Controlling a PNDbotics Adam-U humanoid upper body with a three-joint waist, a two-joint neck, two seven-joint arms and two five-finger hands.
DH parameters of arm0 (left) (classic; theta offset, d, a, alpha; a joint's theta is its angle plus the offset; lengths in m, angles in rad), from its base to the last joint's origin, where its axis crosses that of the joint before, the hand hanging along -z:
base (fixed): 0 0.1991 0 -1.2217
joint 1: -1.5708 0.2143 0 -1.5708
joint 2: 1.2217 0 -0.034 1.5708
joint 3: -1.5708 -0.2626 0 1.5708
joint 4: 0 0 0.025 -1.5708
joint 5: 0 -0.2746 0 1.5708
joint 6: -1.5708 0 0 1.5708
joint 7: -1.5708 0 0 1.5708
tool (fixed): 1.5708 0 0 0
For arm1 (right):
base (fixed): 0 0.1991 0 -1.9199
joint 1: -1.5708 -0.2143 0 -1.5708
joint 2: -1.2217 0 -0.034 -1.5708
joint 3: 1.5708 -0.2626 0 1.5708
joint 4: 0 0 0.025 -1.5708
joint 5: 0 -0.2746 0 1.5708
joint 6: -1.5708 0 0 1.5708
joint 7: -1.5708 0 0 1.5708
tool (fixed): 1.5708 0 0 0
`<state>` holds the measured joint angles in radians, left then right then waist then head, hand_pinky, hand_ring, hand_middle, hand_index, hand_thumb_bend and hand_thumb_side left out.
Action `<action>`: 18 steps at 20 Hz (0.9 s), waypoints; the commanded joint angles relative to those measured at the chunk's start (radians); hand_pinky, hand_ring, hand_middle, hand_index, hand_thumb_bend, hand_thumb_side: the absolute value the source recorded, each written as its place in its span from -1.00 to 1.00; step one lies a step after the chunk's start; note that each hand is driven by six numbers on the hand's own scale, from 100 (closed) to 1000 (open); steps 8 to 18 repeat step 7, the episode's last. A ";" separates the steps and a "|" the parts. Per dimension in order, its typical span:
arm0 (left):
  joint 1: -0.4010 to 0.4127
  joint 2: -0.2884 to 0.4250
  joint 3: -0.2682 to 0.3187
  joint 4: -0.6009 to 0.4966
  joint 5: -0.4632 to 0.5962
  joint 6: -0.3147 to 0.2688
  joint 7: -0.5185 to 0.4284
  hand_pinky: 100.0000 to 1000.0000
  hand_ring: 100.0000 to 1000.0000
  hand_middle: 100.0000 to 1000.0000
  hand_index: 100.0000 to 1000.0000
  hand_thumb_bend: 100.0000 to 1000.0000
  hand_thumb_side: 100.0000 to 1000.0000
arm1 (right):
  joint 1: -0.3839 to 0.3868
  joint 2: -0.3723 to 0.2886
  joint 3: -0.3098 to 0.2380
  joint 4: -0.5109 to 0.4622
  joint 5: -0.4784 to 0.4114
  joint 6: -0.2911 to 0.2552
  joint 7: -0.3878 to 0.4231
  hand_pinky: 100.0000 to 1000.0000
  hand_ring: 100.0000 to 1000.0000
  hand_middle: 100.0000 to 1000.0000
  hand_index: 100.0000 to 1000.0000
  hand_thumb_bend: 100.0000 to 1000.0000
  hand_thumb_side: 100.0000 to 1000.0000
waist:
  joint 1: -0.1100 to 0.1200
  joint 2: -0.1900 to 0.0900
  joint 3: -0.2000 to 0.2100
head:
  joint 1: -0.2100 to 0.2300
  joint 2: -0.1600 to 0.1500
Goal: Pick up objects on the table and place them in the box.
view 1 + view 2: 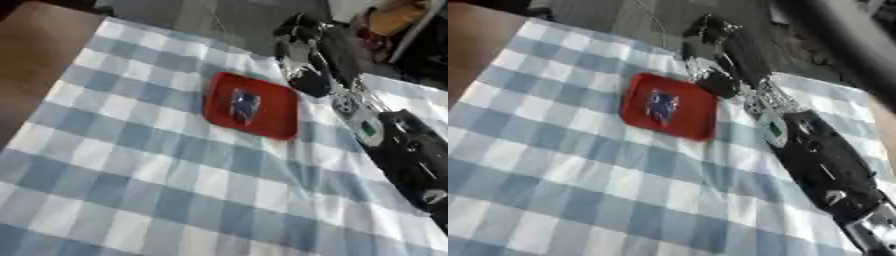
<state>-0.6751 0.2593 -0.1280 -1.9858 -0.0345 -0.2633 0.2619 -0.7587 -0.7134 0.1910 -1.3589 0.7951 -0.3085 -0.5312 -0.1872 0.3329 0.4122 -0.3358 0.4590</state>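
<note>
A shallow red box [273, 116] lies on the blue-and-white checked tablecloth [131, 165], slightly right of the middle. Inside it rests a small dark blue object [244, 105] with a shiny surface. My right arm comes in from the lower right and stretches along the box's right side. Its black hand [710, 50] hovers past the box's far right corner, near the table's far edge, and is apart from the box. Nothing shows in the hand. My left hand is outside both views.
A brown surface [35, 60] borders the table on the left. Grey floor [219, 15] lies beyond the far edge, with orange and dark clutter [394, 20] at the top right. The near half of the cloth holds no objects.
</note>
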 commanded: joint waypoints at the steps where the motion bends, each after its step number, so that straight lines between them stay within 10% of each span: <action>1: 0.004 0.022 0.005 -0.014 -0.005 0.009 0.002 0.54 0.64 1.00 0.73 -0.53 1.00 | 0.073 -0.018 -0.019 -0.210 -0.075 0.019 -0.015 -1.00 -0.16 0.10 0.32 -1.00 1.00 | 0.021 -0.027 -0.017 | -0.038 -0.121; 7: 0.050 0.064 0.002 -0.014 -0.012 0.049 -0.008 0.51 0.63 1.00 0.71 -0.62 1.00 | 0.307 0.035 -0.056 -0.619 -0.152 0.003 -0.051 -0.98 -0.14 0.11 0.31 -1.00 1.00 | 0.054 -0.028 -0.085 | -0.061 -0.358; 18: 0.050 0.064 0.002 -0.014 -0.012 0.049 -0.008 0.51 0.63 1.00 0.71 -0.62 1.00 | 0.307 0.035 -0.056 -0.619 -0.152 0.003 -0.051 -0.98 -0.14 0.11 0.31 -1.00 1.00 | 0.054 -0.028 -0.085 | -0.061 -0.358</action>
